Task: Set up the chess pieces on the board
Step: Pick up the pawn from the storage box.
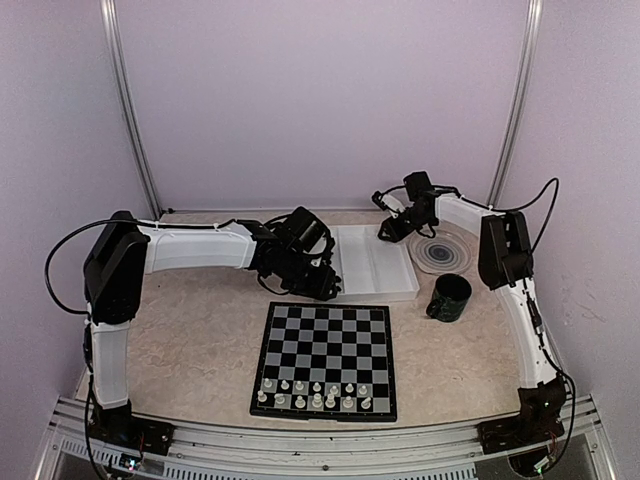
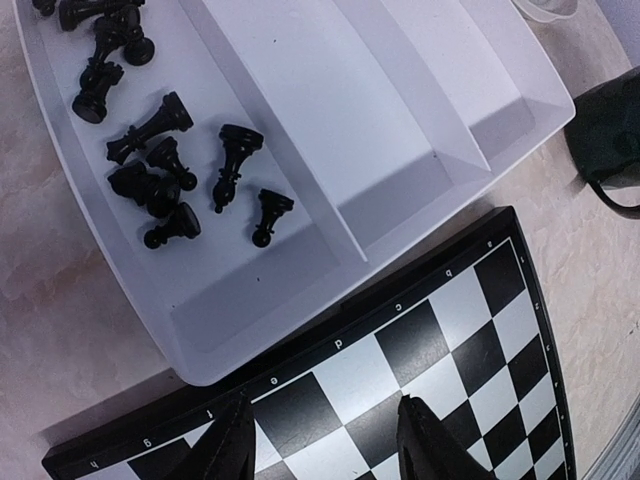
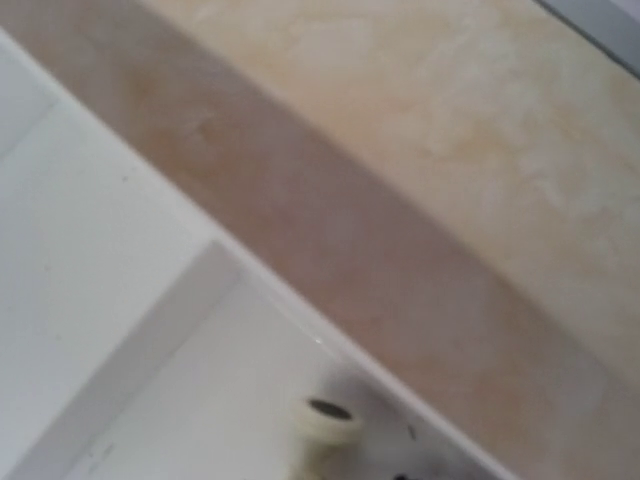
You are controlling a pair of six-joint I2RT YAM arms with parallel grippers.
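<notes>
From above, the left hand hides the left compartment of the white tray. Its wrist view cuts off the topmost black pieces lying there. The right wrist view is blurred: one pale piece in the tray, partly out of frame.

The left hand's fingers stand spread over the far edge of the board, holding nothing. The right hand hovers at the tray's right end; I cannot tell how wide it stands.

Perhaps ten black pieces show in the tray. White pieces form two rows at the board's near edge.
</notes>
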